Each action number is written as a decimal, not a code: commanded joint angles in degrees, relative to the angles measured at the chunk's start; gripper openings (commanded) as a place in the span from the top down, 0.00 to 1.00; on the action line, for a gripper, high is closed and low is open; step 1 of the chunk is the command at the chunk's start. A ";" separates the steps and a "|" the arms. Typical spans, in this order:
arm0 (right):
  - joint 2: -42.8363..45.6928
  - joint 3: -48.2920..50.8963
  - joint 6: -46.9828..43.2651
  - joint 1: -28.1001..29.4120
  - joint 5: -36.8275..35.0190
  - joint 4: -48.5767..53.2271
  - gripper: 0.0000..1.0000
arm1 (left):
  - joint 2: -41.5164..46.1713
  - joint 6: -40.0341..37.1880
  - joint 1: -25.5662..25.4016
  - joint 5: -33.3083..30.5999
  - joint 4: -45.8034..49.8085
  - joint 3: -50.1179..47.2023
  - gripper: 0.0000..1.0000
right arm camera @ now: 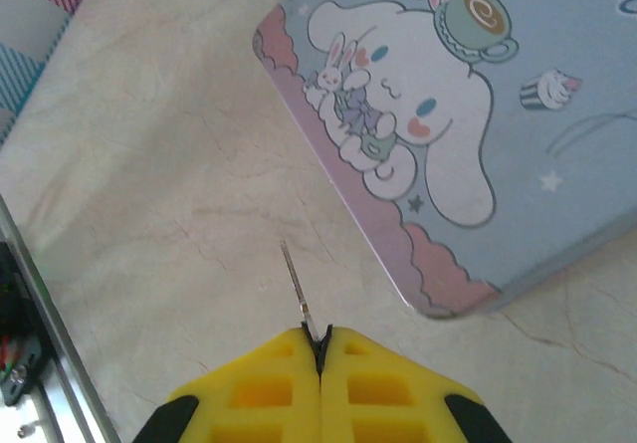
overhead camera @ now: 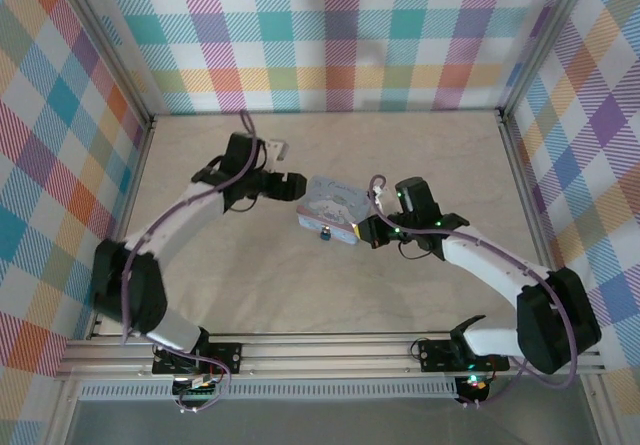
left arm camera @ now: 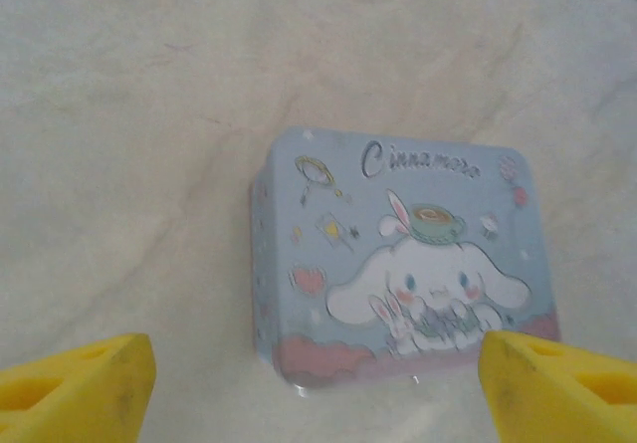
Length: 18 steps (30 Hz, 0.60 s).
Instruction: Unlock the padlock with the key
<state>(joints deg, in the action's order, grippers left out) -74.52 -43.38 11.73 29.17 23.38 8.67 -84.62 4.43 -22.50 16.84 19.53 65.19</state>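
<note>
The padlock (overhead camera: 326, 233) is a tiny blue-and-dark piece at the near edge of the pale blue cartoon tin (overhead camera: 331, 207). In the right wrist view my right gripper (right arm camera: 319, 341) is shut on the key (right arm camera: 296, 282), whose thin metal blade sticks out ahead over the tabletop, apart from the tin's corner (right arm camera: 448, 299). From above, the right gripper (overhead camera: 368, 230) sits just right of the tin. My left gripper (left arm camera: 317, 368) is open, its yellow fingers (left arm camera: 85, 388) spread wide on either side of the tin's (left arm camera: 398, 264) near end, not touching it. From above, the left gripper (overhead camera: 291, 186) is at the tin's left end.
The pale marbled tabletop (overhead camera: 250, 285) is ringed by plaid walls (overhead camera: 60, 165). A metal rail (overhead camera: 330, 355) carrying both arm bases runs along the near edge; part of it shows at the lower left of the right wrist view, rail (right arm camera: 40, 363).
</note>
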 commanded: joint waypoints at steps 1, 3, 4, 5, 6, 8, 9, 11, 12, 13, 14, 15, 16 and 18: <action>-2.71 -2.80 3.65 -0.59 4.09 -5.48 1.00 | 6.68 5.34 -1.15 0.33 -8.15 -9.50 0.14; -5.26 -3.99 4.97 -0.86 5.46 -6.75 1.00 | 10.87 8.57 -2.03 1.56 -10.77 -15.57 0.13; -6.33 -4.58 5.53 -1.03 5.94 -7.28 1.00 | 12.20 9.91 -2.33 2.29 -11.94 -17.75 0.14; -7.68 -5.16 6.33 -1.22 6.36 -8.05 1.00 | 13.46 11.67 -2.77 3.14 -13.53 -20.14 0.13; -8.99 -5.83 7.32 -1.39 6.65 -8.79 1.00 | 14.38 13.14 -3.31 3.92 -15.31 -22.30 0.13; -11.26 -7.07 9.13 -1.74 6.89 -10.29 1.00 | 15.18 15.56 -4.48 4.54 -18.25 -25.43 0.13; -12.39 -7.85 10.21 -1.83 6.57 -10.68 1.00 | 14.93 16.52 -4.90 5.28 -19.98 -26.72 0.14; -14.44 -9.44 11.43 -2.01 5.99 -10.59 1.00 | 13.79 18.12 -5.95 6.48 -23.29 -28.23 0.15; -15.49 -10.28 12.01 -2.10 5.58 -10.41 1.00 | 12.85 18.65 -6.59 6.58 -24.78 -28.75 0.16; -16.29 -10.90 12.49 -2.10 5.19 -10.21 1.00 | 12.05 18.89 -7.01 6.39 -25.86 -28.96 0.16; -17.09 -11.39 13.14 -2.20 4.57 -9.99 1.00 | 10.99 19.12 -7.76 6.00 -27.00 -29.14 0.17; -17.75 -11.78 13.72 -2.28 3.84 -9.82 1.00 | 10.00 19.44 -8.26 5.84 -27.75 -29.09 0.18; -18.54 -12.11 14.33 -2.35 2.95 -9.23 1.00 | 8.53 19.61 -8.79 5.75 -28.48 -28.71 0.20; -19.87 -12.90 15.00 -2.54 1.84 -7.86 1.00 | 5.65 19.63 -10.12 5.59 -29.25 -27.47 0.23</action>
<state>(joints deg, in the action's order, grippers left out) -92.97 -54.48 24.01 27.05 26.65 0.23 -76.20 22.39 -30.96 21.61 -4.58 36.56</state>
